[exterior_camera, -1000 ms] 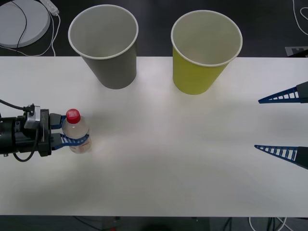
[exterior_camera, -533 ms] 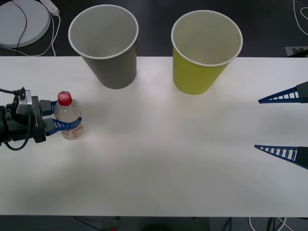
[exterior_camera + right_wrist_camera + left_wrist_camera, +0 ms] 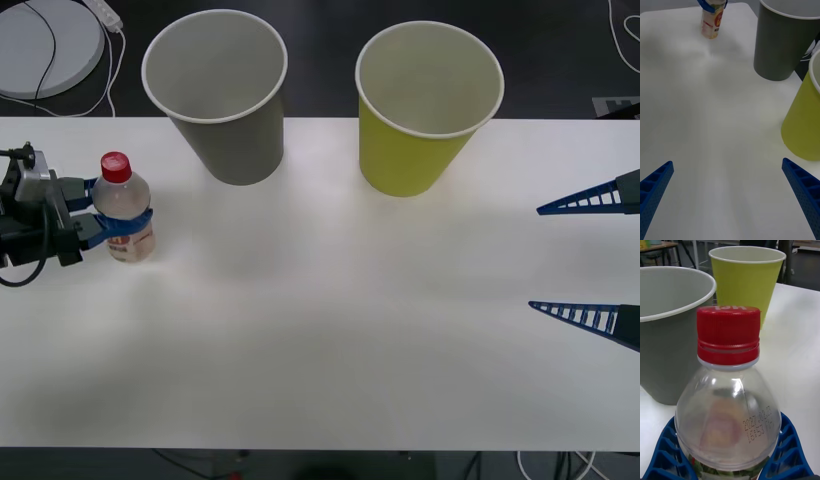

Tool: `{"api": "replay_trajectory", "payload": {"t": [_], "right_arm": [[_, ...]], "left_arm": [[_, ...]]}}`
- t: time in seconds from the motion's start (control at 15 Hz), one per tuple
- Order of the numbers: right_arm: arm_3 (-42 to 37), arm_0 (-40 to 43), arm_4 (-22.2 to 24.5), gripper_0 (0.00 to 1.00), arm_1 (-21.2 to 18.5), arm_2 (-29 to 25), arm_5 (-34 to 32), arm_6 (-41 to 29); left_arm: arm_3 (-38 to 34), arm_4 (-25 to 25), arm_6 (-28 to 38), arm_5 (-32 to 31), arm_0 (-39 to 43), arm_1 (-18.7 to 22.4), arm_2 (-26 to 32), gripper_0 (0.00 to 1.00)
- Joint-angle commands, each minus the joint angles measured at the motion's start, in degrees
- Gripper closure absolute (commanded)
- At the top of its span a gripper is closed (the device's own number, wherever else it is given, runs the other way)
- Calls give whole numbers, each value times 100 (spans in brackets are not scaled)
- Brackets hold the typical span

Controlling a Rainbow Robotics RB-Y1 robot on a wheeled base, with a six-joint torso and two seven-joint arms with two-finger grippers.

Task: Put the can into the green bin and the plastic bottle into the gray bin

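Note:
The plastic bottle (image 3: pixel 122 207), clear with a red cap, is held upright above the table's left side, and my left gripper (image 3: pixel 112 224) is shut on its body. From the left wrist, the bottle (image 3: pixel 728 401) sits between the blue fingers (image 3: pixel 668 453), with the gray bin (image 3: pixel 662 337) and the green bin (image 3: pixel 747 281) behind it. The gray bin (image 3: pixel 218 95) stands at the back left, the green bin (image 3: pixel 428 105) at the back right. My right gripper (image 3: pixel 536 258) waits open at the right edge, holding nothing. The can is out of view.
A white round disc (image 3: pixel 45 45) with cables lies on the floor beyond the table's far left corner. The white table (image 3: pixel 330 330) is bare across its middle and front. The right wrist view shows the bottle (image 3: pixel 713 20) far off, beyond both bins.
My left gripper has carried the bottle toward the back of the table and a little further left. The right arm and both bins have stayed still.

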Motion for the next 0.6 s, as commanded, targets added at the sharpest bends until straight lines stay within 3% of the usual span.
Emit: {"api": "replay_trajectory", "payload": {"t": [0.07, 0.6], "right_arm": [[0, 0, 0, 0, 0, 0, 0, 0], [0, 0, 0, 0, 0, 0, 0, 0]], "left_arm": [[-92, 69, 157, 274, 0, 162, -5, 100], [-347, 139, 773, 670, 0, 522, 4, 100]]}}
